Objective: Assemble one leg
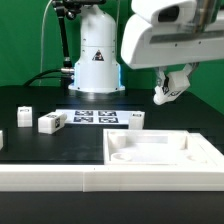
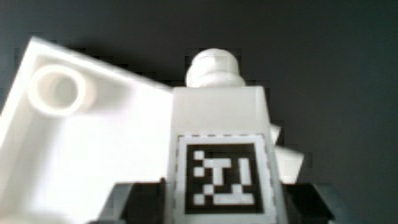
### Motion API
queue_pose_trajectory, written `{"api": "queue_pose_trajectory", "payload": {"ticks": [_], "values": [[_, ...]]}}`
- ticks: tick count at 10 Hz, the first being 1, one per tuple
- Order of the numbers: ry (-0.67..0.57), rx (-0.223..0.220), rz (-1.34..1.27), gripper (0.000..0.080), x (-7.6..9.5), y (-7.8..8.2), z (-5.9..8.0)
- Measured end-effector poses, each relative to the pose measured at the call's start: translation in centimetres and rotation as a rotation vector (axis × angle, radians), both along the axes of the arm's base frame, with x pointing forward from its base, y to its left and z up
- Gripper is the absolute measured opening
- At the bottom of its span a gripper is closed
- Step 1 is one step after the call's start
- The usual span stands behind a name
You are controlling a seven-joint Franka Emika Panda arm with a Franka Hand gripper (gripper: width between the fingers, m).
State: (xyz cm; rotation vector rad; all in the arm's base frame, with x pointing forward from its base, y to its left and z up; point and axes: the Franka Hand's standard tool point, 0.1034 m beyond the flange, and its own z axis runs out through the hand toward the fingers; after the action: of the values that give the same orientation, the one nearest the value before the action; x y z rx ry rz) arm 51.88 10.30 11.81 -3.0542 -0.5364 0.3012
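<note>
My gripper (image 1: 168,92) is shut on a leg (image 1: 166,90), a white oblong block, and holds it tilted in the air above the far right part of the large white tray-like piece (image 1: 160,150). In the wrist view the leg (image 2: 217,110) sits between the dark fingers (image 2: 139,203), its black-and-white tag facing the camera and its round peg pointing away. The gripper (image 2: 214,205) clamps the leg's near end. Below it lies a corner of the tray piece (image 2: 107,120) with a round recess.
Four more legs lie on the black table: three at the exterior view's left (image 1: 24,116) (image 1: 52,122) and one by the tray's far edge (image 1: 135,118). The marker board (image 1: 95,116) lies mid-table. A white rail (image 1: 50,178) runs along the front. The robot base (image 1: 95,55) stands behind.
</note>
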Motion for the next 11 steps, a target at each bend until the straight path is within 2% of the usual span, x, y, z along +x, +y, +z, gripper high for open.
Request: {"api": "queue_pose_trajectory", "payload": {"ticks": [1, 3, 4, 7, 8, 9, 10, 11], "values": [[-0.054, 0.009, 0.0, 0.0291, -0.4, -0.1, -0.3], [-0.191, 0.035, -0.005, 0.0291, 0.6, -0.3, -0.4], [-0.272, 0.054, -0.022, 0.0291, 1.0, -0.7, -0.8], [-0.445, 0.108, -0.162, 0.0291, 4.0, -1.8, -0.1], [-0.488, 0.114, -0.169, 0.0291, 4.9, -1.8, -0.1], [-0.589, 0.121, -0.167, 0.0291, 6.0, -2.1, 0.2], [-0.652, 0.121, -0.165, 0.0291, 5.6, -2.4, 0.0], [-0.641, 0.119, -0.165, 0.0291, 5.3, -2.4, -0.4]]}}
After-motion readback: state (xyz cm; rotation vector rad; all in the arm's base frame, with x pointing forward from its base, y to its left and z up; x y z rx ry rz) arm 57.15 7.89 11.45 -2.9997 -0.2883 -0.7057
